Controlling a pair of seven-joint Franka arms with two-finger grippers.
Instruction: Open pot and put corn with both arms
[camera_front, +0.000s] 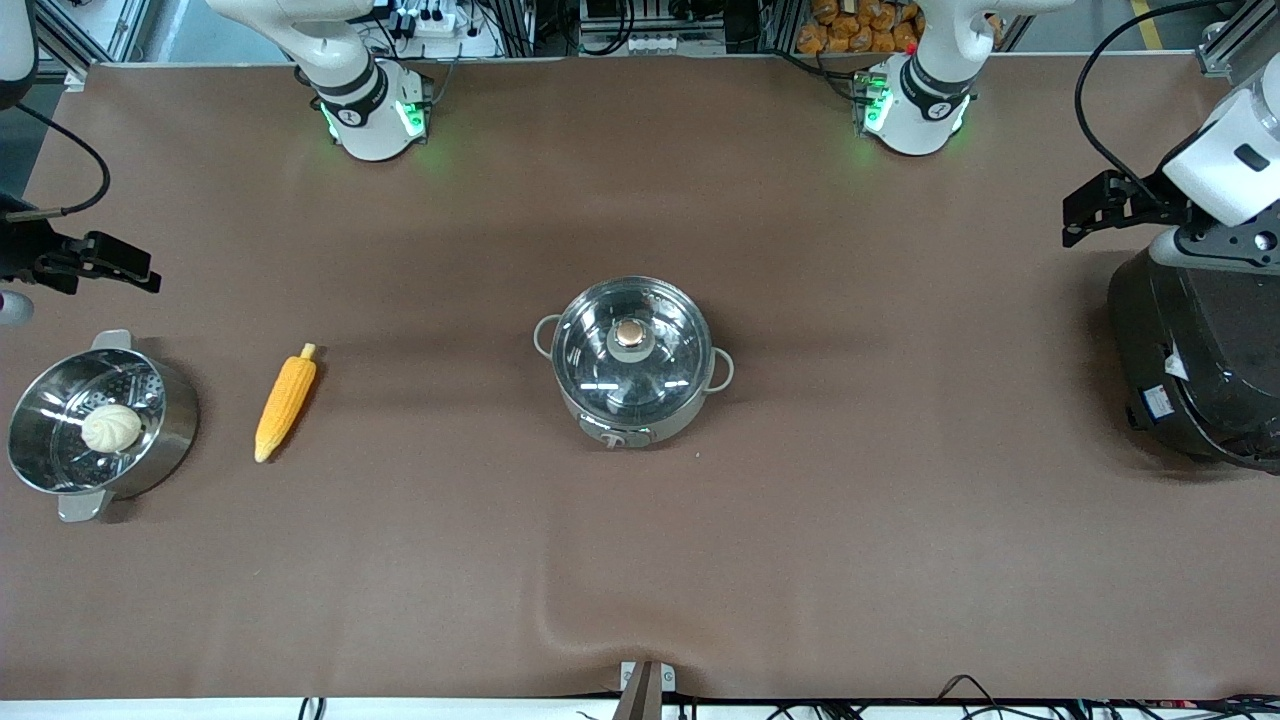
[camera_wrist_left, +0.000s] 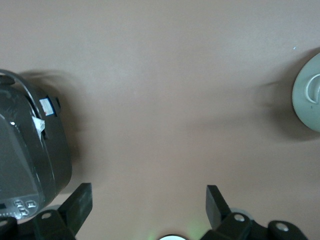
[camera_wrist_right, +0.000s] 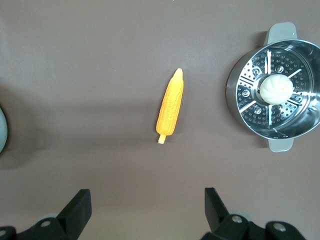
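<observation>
Your pot (camera_front: 632, 362) sits lidded at frame centre, the corn (camera_front: 285, 402) lying at centre-left. Both hands wait spread and empty: left gripper (camera_front: 1100, 208) at upper right, right gripper (camera_front: 120, 262) at the frame's other edge.

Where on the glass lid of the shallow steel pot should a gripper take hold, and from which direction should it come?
Probably the copper-coloured knob at the centre of the glass lid, approached straight from above. The lid on the shallow round stainless-steel pot is a smooth low dome with no other raised part, and the knob stands upright, so two fingers can close around it. Both the left gripper and the right gripper are open.
</observation>
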